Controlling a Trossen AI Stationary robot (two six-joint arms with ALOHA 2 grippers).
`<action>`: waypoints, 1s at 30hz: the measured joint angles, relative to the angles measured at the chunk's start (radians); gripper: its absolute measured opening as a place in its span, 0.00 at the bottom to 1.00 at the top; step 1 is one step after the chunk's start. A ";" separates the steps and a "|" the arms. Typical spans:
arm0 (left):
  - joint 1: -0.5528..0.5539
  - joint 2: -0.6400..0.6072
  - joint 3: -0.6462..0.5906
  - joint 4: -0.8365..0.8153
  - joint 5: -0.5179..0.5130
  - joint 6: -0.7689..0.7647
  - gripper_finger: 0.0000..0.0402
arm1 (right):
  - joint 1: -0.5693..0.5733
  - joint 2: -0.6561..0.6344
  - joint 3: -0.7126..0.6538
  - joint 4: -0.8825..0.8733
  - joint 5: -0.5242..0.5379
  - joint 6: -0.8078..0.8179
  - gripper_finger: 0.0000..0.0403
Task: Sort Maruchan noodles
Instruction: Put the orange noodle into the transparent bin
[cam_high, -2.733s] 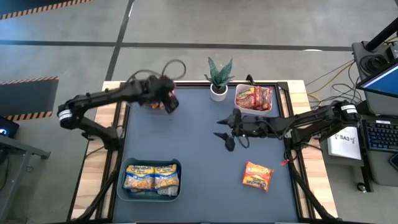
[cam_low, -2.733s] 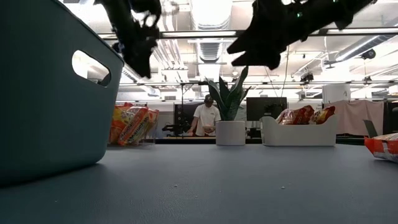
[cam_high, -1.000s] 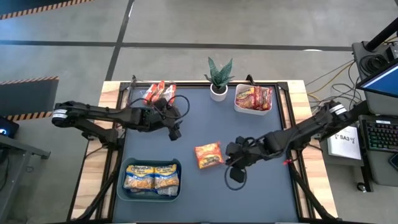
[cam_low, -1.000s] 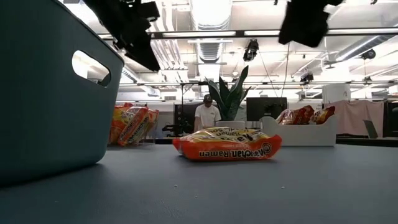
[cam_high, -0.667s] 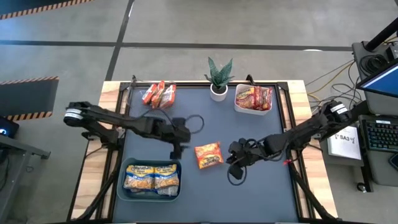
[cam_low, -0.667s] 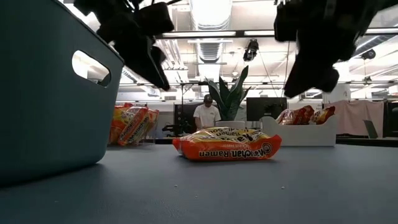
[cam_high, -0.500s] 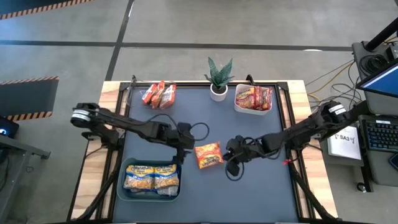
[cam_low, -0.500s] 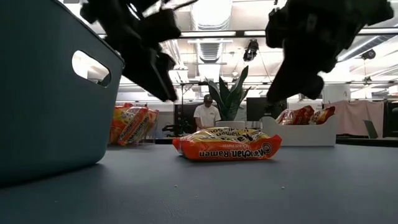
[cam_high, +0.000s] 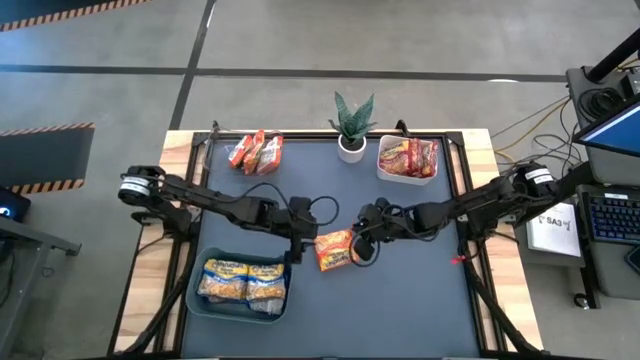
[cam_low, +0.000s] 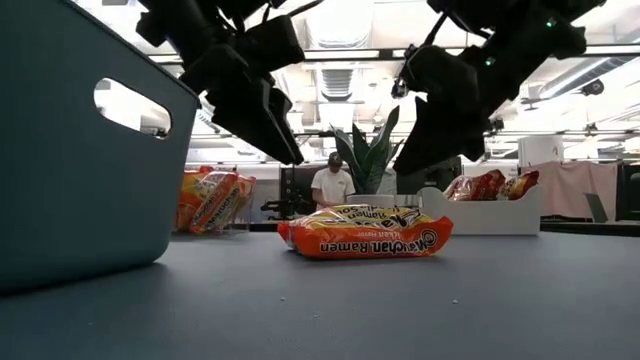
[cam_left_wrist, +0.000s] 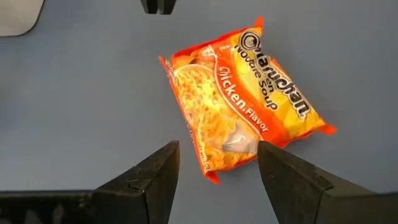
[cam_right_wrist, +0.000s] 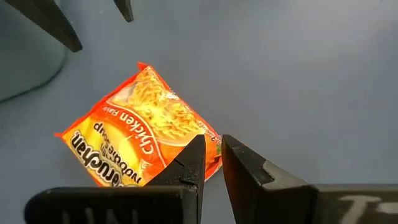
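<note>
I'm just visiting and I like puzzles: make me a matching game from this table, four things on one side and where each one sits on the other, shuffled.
Things:
1. orange chicken packet
2. yellow packets
3. red packets
4. potted plant

Places:
A. in the white tray at the far right
B. lying flat mid-table between left gripper and right gripper
C. at the far edge, beside the white tray
D. in the blue bin at the near left

Pairs: 1-B, 2-D, 3-A, 4-C

An orange packet (cam_high: 336, 249) with yellow noodle art and black lettering lies on the dark blue-grey worktop (cam_high: 430, 300); the near-left bin (cam_high: 204, 308) is teal.
</note>
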 joint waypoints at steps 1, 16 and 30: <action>0.000 -0.005 0.000 -0.002 -0.002 -0.007 0.49 | -0.002 0.000 0.000 -0.001 0.000 -0.005 0.11; 0.014 0.005 0.090 0.086 -0.006 -0.009 0.49 | -0.006 0.008 0.001 0.010 -0.194 0.080 0.11; 0.012 -0.042 0.098 0.070 -0.024 -0.021 0.49 | -0.039 0.309 -0.001 0.504 -0.179 -0.121 0.11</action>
